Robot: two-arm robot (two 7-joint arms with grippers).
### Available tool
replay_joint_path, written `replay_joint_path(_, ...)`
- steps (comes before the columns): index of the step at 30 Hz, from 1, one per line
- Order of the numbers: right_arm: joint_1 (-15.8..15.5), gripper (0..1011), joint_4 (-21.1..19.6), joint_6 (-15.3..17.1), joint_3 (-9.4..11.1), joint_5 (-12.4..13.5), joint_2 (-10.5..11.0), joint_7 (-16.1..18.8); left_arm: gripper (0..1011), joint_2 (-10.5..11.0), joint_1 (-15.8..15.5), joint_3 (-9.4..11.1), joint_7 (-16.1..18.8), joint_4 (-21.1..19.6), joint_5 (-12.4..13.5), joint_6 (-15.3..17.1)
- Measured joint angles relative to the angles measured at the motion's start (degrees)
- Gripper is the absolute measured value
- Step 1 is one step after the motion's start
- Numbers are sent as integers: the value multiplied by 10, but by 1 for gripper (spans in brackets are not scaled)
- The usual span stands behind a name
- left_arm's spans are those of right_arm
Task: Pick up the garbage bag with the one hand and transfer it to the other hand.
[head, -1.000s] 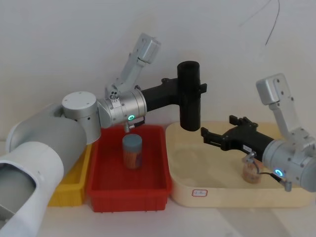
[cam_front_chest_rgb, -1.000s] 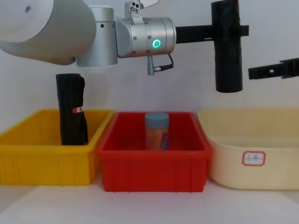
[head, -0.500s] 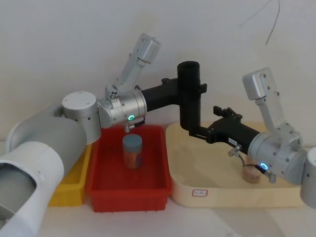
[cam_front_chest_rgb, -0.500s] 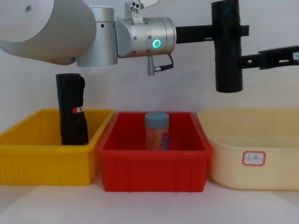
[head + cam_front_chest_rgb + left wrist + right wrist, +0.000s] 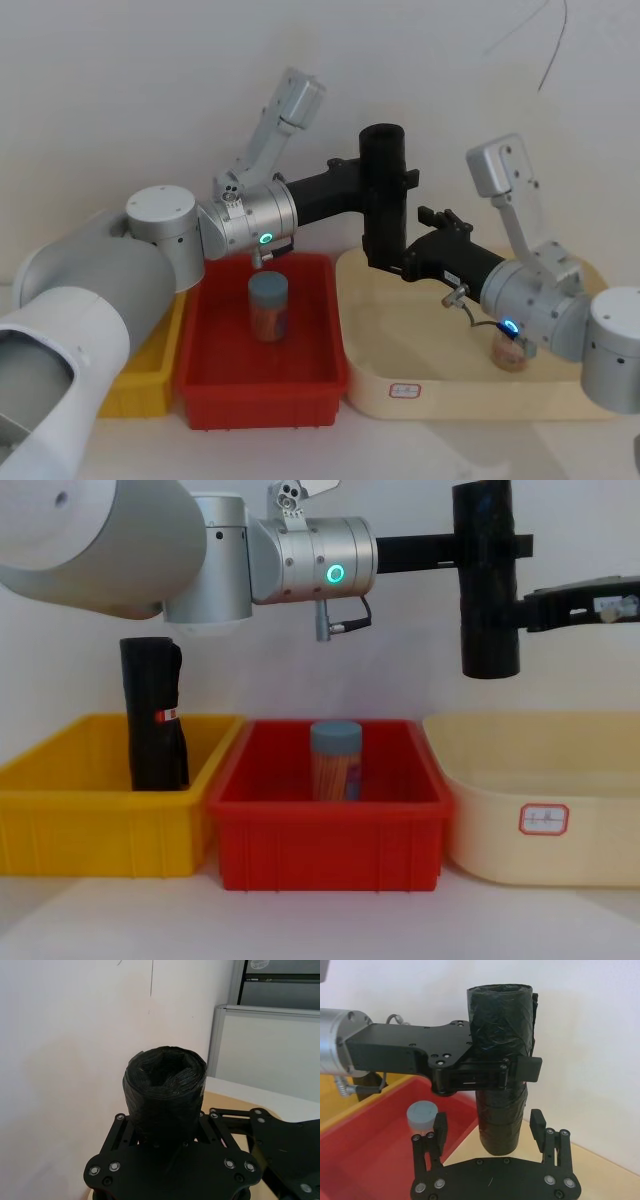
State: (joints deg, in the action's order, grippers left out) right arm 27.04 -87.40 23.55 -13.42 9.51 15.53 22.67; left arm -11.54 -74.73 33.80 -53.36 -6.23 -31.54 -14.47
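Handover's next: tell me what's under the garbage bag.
Left end of the cream tub; the right gripper, open, flanks the garbage bag low down and covers the tub floor there.

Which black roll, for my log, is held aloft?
The plain garbage bag, upright in the left gripper, right gripper open beside it; the stickered roll stands in the yellow bin.
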Motion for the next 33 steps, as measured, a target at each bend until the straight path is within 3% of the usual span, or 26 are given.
replay_joint_path(33, 78, 1001, 119, -26, -44, -22, -32, -36, 411, 0, 0, 0, 0, 0, 0, 0)
